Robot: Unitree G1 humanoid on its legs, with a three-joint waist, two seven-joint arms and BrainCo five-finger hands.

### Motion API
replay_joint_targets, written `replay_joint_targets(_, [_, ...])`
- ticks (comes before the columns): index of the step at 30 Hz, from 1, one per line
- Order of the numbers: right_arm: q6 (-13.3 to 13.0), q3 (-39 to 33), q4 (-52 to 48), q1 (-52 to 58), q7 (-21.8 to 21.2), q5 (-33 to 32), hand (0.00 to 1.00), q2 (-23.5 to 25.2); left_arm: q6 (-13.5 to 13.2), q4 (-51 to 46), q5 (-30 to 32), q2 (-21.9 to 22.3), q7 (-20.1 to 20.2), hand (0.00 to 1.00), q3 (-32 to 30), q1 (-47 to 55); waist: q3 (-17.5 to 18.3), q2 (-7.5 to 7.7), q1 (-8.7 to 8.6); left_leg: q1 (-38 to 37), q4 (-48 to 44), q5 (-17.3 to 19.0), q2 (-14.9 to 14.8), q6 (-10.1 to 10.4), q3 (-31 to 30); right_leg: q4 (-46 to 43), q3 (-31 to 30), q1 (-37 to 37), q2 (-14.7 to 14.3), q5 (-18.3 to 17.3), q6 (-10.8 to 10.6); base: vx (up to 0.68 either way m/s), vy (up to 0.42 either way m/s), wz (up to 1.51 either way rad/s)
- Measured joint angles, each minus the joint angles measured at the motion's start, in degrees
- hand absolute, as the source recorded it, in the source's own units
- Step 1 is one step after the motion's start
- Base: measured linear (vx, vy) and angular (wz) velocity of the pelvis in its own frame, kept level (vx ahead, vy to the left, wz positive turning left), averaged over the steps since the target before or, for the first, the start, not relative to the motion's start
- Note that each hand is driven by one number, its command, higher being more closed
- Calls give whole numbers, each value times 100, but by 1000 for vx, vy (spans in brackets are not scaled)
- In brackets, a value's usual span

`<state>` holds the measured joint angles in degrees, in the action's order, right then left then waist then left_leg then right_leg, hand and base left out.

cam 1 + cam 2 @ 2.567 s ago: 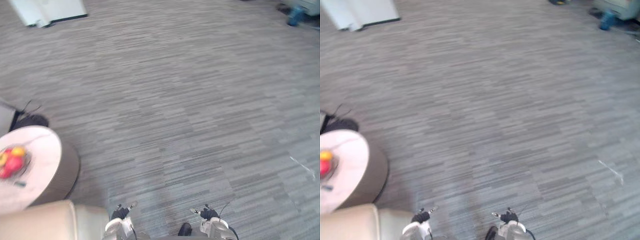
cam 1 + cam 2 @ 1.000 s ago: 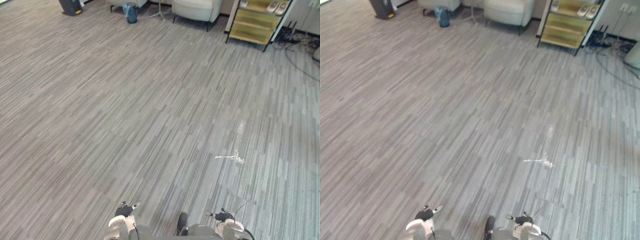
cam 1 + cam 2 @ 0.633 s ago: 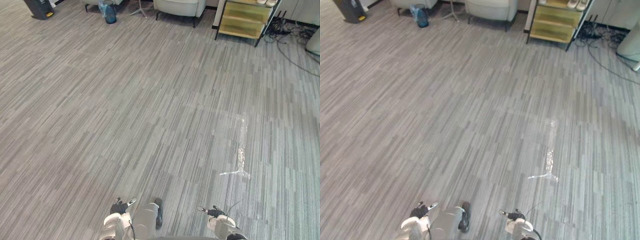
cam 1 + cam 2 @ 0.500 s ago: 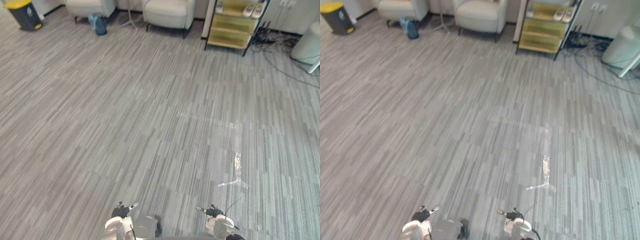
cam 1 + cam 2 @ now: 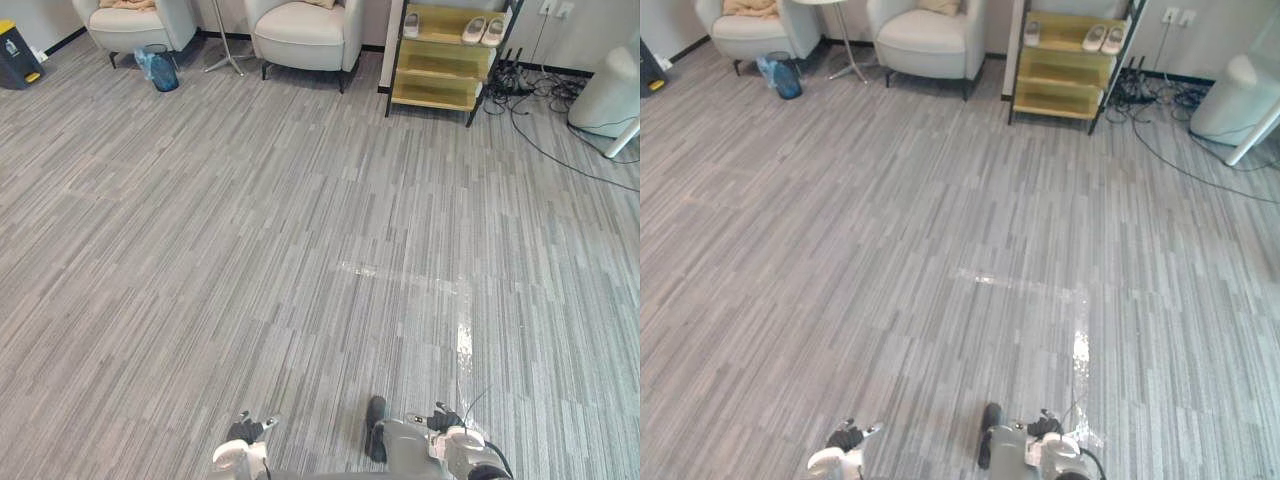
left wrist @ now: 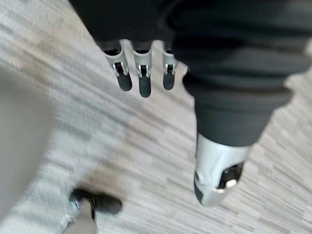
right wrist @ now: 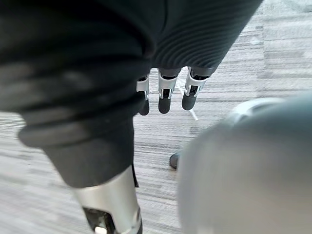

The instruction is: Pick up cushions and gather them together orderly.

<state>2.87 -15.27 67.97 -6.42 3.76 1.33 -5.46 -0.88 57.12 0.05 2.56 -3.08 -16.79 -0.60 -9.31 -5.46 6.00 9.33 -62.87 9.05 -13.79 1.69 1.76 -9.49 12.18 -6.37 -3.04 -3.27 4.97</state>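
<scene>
Our left hand (image 6: 140, 78) hangs with its fingers straight and slack and the thumb apart, holding nothing. Our right hand (image 7: 165, 95) is the same, loose and empty. The wrist views give us those fingers close up. The eye views give the room, with both hands low at the near edge over the floor (image 5: 250, 250), a grey carpet of fine stripes laid in planks. A pale, shiny streak (image 5: 463, 330) runs across it ahead of the right hand.

The cushions are well apart from both hands, across the room. A tan cushion (image 5: 750, 7) lies on the left armchair (image 5: 740, 35), and a second cushion (image 5: 933, 6) lies on the right armchair (image 5: 925, 40). Both chairs are pale, rounded and padded. A blue bin (image 5: 160, 72) stands near the left one. To the right of the chairs is a yellow-green shelf (image 5: 440, 60) in a dark frame, with pale shoes (image 5: 483, 30) on top.

The left eye view takes in a black bin with a yellow lid (image 5: 15, 52), which the right eye view cuts to a sliver.

Half a second ago the chairs, shelf and bins sat elsewhere in our view. The whole scene has slid together, so our head has moved, not the furniture.
</scene>
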Motion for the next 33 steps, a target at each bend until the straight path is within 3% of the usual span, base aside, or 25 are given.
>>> replay_joint_targets(2, [10, -34, 51, -6, 36, -51, 0, 39, -34, -127, 23, -115, 3, 0, 106, -31, -101, 184, 56, 633, 102, 489, 228, 34, 152, 492, 59, 789, 39, -79, 4, 479, -114, 26])
replay_joint_targets(3, [-2, -44, 40, -48, 61, -100, 0, 50, -71, -160, 21, -123, 2, 0, 105, -29, -102, 181, 90, 809, 503, 631, 335, 46, 277, 654, 47, 1016, 44, -93, -19, 573, -79, 6])
replay_joint_targets(4, [-15, -95, 31, -104, 78, -135, 0, 54, -90, -176, 20, -118, 3, 0, 122, -37, -102, 183, 118, 963, 1204, 715, 480, 49, 363, 794, 20, 1187, 51, -127, -70, 462, 35, -18])
replay_joint_targets(5, [-15, -260, 26, -140, 85, -135, 0, 57, -90, -187, 18, -107, 9, 0, 225, -48, -96, 162, 194, 1030, 2472, 658, 705, 82, 406, 909, -25, 1328, 82, -194, -159, 546, 110, -24])
replay_joint_targets(6, [-21, -297, 4, -157, 89, -134, 0, 49, -84, -184, 14, -81, 28, 0, 265, -28, -56, 79, 257, 1053, 3627, 318, 882, 164, 398, 992, -62, 1445, 97, -287, -244, 447, 140, -25])
replay_joint_targets(7, [-29, -369, -10, -151, 94, -133, 0, 52, -77, -177, 3, -68, 56, 0, 263, -26, -37, 4, 323, 1037, 4187, -271, 978, 109, 383, 1000, -121, 1544, 124, -388, -304, 481, 157, -28])
replay_joint_targets(8, [-30, -430, -9, -121, 95, -133, 0, 98, -67, -177, -12, -113, 63, 0, 258, 5, -36, 101, 426, 761, 4585, -750, 1134, -122, 492, 995, -236, 1652, 202, -475, -392, 491, 132, -2])
replay_joint_targets(10, [-4, -487, -5, -81, 90, -131, 0, 208, -41, -179, -15, -143, 58, 0, 248, -39, -11, 158, 404, 702, 4566, -708, 1270, -404, 511, 837, -197, 1651, 385, -454, -488, 465, 134, 19])
replay_joint_targets(12, [-1, -482, -138, -56, 85, -129, 0, 319, -2, -197, -20, -140, 58, 0, 208, -59, -9, 160, 432, 570, 4372, -572, 1264, -557, 574, 407, -342, 1644, 429, -402, -569, 349, 134, 2])
replay_joint_targets(14, [-23, -478, -181, -14, 70, -121, 0, 378, 9, -198, -21, -134, 69, 0, 234, 1, 34, 117, 443, -100, 4612, -186, 1171, -504, 677, -839, -586, 1436, 447, -364, -725, 337, 139, -28])
replay_joint_targets(15, [-44, -465, -177, 9, 66, -111, 0, 382, 9, -187, -23, -139, 73, 0, 267, 41, 53, 131, 442, -314, 4751, -1, 1172, -469, 687, -1574, -604, 1194, 481, -385, -958, 359, 133, -35])
replay_joint_targets(16, [-78, -413, -166, 59, 67, -43, 0, 380, 13, -160, -21, -177, 72, 0, 325, 84, 84, 215, 429, -608, 4893, 86, 1259, -485, 704, -2730, -619, 728, 690, -218, -1251, 373, 102, -12])
replay_joint_targets(17, [-76, -401, -154, 129, 72, 51, 0, 374, 17, -55, -20, -214, 69, 0, 431, 88, 104, 258, 385, -865, 5007, 104, 1349, -495, 718, -3469, -532, 439, 902, -299, -1171, 373, 90, 6])
replay_joint_targets(19, [-86, -316, -117, 247, 76, 103, 0, 318, 27, 50, -18, -243, 65, 0, 552, 113, 161, 310, 292, -1229, 5246, 105, 1403, -498, 709, -3688, -302, 157, 1134, -591, -1135, 265, 45, 16])
replay_joint_targets(22, [-121, -229, -70, 222, 82, 104, 0, 246, 19, 84, -19, -315, 56, 0, 632, 47, 179, 312, 195, -1395, 5329, 100, 1323, -490, 502, -2661, -274, -152, 1032, -837, -1098, 284, -22, 41])
replay_joint_targets(23, [-124, -223, -44, 254, 88, 105, 0, 250, 17, 86, -18, -379, 56, 0, 737, 41, 222, 386, 142, -1393, 5330, 107, 1377, -460, 352, -1543, -363, -122, 947, -484, -980, 252, -75, 49])
replay_joint_targets(24, [-126, -220, 14, 256, 88, 103, 0, 282, 13, 82, -19, -433, 59, 0, 749, 7, 266, 539, 140, -1379, 5353, 124, 1534, -431, 218, -896, -428, -151, 992, 134, -865, 273, -138, 45])
replay_joint_targets(27, [-123, -250, 112, 293, 80, 103, 0, 172, 32, 119, -20, -241, 52, 0, 723, 44, 393, 312, 137, -1383, 5490, 162, 1493, -357, -49, -216, -312, 215, 920, 15, -781, 251, -130, 16])
replay_joint_targets(33, [-122, -266, 71, 389, 80, 92, 0, 134, 29, 209, -20, -198, 58, 0, 720, -67, 407, 353, 47, -1396, 5497, 176, 1494, -337, -399, 766, -186, 721, 837, 233, -770, 130, -59, 2])
